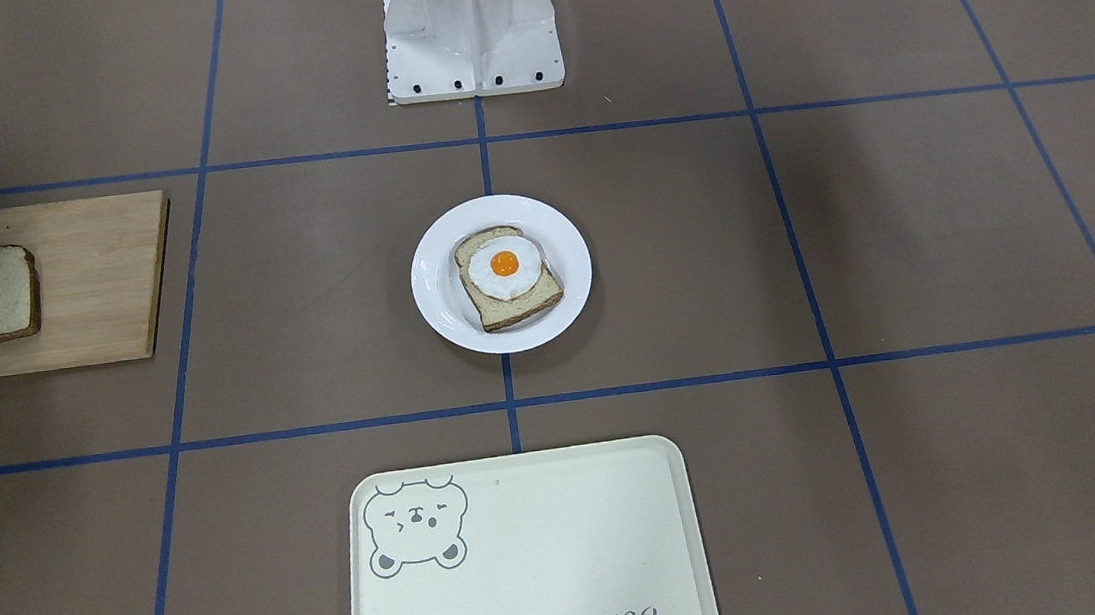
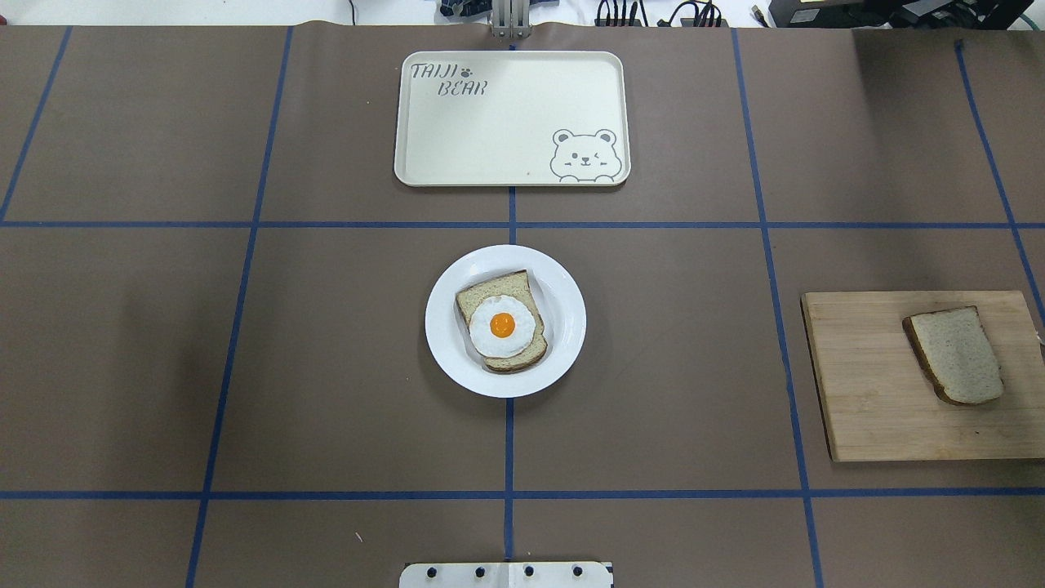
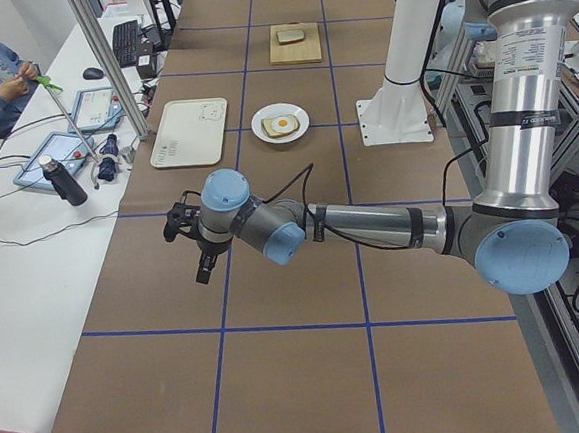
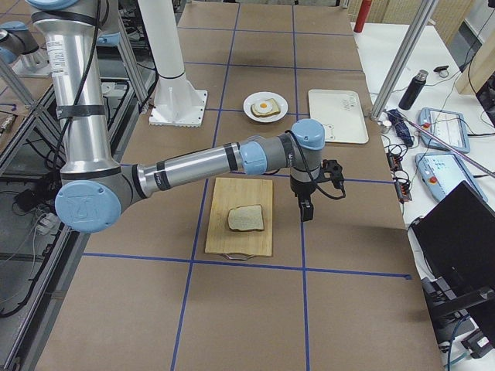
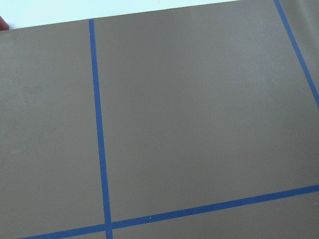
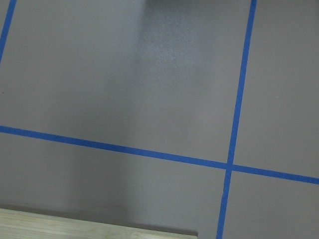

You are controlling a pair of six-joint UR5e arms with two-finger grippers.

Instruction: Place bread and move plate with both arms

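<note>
- Left gripper (image 3: 203, 271) hangs over the bare table (image 3: 282, 378), well apart from the plate (image 2: 563, 322); whether it is released or clenched cannot be told
- Right gripper (image 4: 305, 212) points down just beside the board (image 4: 232, 193); its grip likewise cannot be told
- Bread (image 2: 955, 355) lies flat on the board at the robot's right, apart from that gripper
- Plate sits mid-table, carrying an egg-topped slice (image 2: 502, 325)
- Tray (image 2: 506, 122) lies beyond the plate, at the far edge

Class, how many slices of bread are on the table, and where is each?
2. The plain bread lies on the wooden board; the egg-topped slice on the white plate. None appears hidden.
</note>
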